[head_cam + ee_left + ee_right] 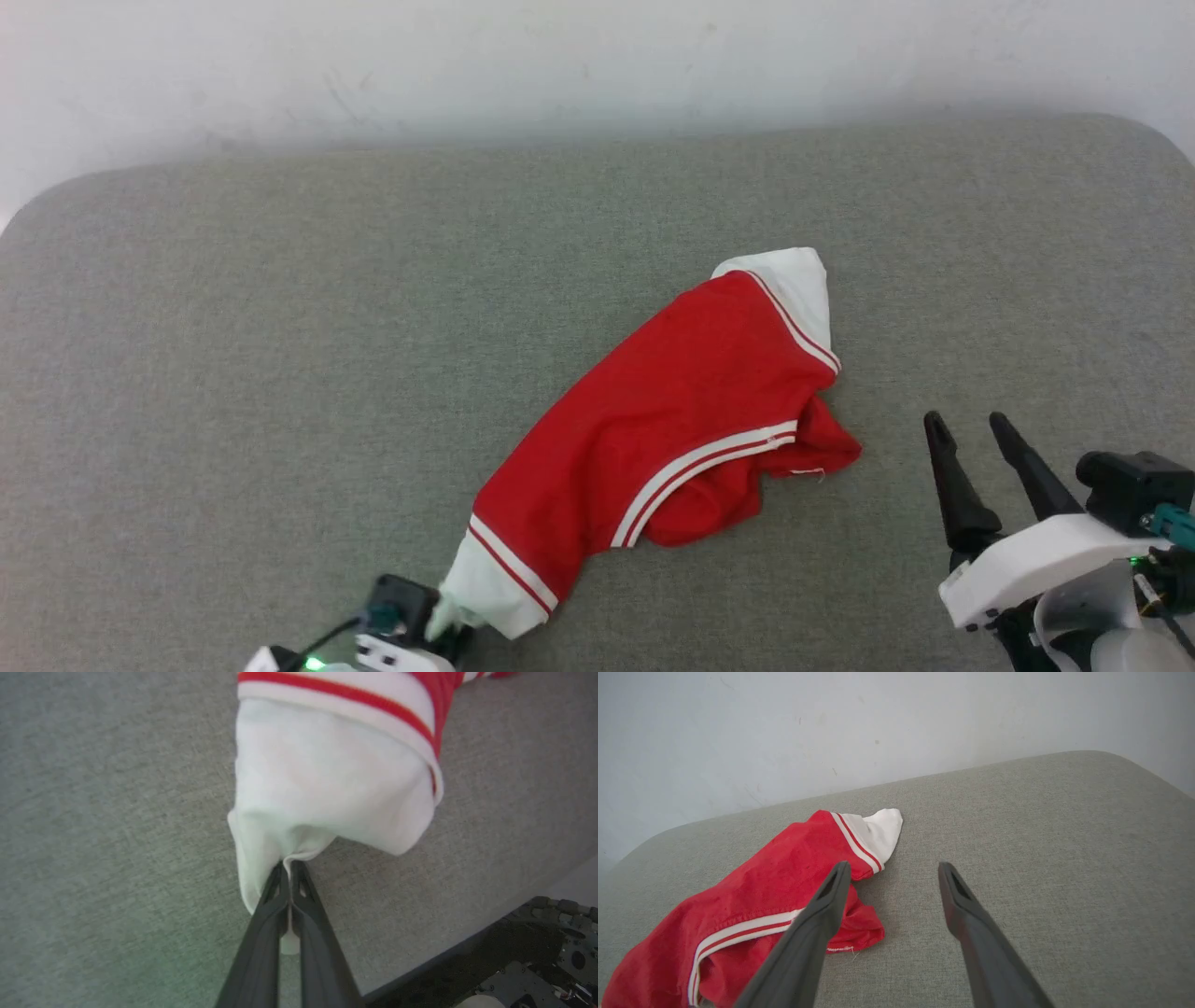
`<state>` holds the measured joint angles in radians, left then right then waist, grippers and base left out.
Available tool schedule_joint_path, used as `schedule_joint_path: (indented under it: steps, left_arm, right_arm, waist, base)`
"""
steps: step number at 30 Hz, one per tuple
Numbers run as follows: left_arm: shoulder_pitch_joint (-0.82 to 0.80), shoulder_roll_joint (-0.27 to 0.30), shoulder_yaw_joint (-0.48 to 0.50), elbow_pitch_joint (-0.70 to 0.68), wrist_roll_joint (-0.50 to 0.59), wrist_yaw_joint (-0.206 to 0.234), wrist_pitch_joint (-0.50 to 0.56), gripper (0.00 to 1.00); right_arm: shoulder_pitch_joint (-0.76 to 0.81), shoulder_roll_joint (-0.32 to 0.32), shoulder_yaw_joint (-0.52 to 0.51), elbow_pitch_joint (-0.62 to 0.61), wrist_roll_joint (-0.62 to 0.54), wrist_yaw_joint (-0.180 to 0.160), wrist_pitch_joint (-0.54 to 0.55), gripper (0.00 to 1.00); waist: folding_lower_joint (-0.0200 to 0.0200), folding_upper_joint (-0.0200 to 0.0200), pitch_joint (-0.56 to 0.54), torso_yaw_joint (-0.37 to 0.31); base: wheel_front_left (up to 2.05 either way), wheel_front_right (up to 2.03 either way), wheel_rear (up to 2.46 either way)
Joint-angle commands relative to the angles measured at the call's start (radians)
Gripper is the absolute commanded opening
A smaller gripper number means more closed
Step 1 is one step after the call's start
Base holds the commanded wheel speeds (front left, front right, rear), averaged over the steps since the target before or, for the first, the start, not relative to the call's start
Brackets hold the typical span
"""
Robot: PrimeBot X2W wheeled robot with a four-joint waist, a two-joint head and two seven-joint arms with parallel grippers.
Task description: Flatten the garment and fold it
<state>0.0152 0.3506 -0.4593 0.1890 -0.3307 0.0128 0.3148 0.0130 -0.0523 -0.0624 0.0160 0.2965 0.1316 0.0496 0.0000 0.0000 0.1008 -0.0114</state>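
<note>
the left gripper point(290, 865) is clamped on the white sleeve point(327, 779) of the crumpled bright red fabric t-shirt point(672, 401) stretching ahead of it, while the right gripper point(964, 420) gapes empty, the shirt to its left.

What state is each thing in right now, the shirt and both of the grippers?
garment: crumpled in a diagonal heap on the grey padded surface, not flattened, not folded.
left gripper: shut on the garment's near white sleeve edge.
right gripper: open, holding nothing, apart from the garment on its left side.
</note>
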Motion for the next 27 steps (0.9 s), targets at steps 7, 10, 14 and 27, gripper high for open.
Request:
schedule_joint_path:
  steps: [7, 10, 14, 27]
  left_arm:
    - [0.003, 0.005, 0.167, -0.031, -0.043, 0.147, -0.173, 0.0]
    - [-0.018, 0.0, 0.207, -0.05, -0.044, 0.18, -0.23, 0.0]
    - [-0.063, -0.016, 0.209, -0.061, -0.039, 0.185, -0.27, 0.0]
    - [-0.186, -0.078, 0.153, -0.051, -0.028, 0.156, -0.335, 0.0]
  right_arm:
    - [-0.11, 0.002, -0.043, 0.028, -0.05, -0.001, 0.014, 1.0]
    - [-0.198, 0.002, -0.061, 0.082, -0.078, -0.001, 0.038, 1.0]
    - [-0.354, 0.002, -0.079, 0.217, -0.117, -0.001, 0.084, 1.0]
    - [-0.78, -0.062, -0.138, 0.704, -0.244, -0.001, 0.325, 1.0]
  waist:
    - [0.0, 0.0, 0.017, 0.04]
    - [0.0, 0.0, 0.041, 0.061]
    - [0.0, 0.0, 0.089, 0.09]
    - [0.0, 0.0, 0.243, 0.202]
  base:
    - [0.0, 0.0, 0.0]
    - [0.0, 0.0, 0.0]
    - [0.0, 0.0, 0.0]
    - [0.0, 0.0, 0.0]
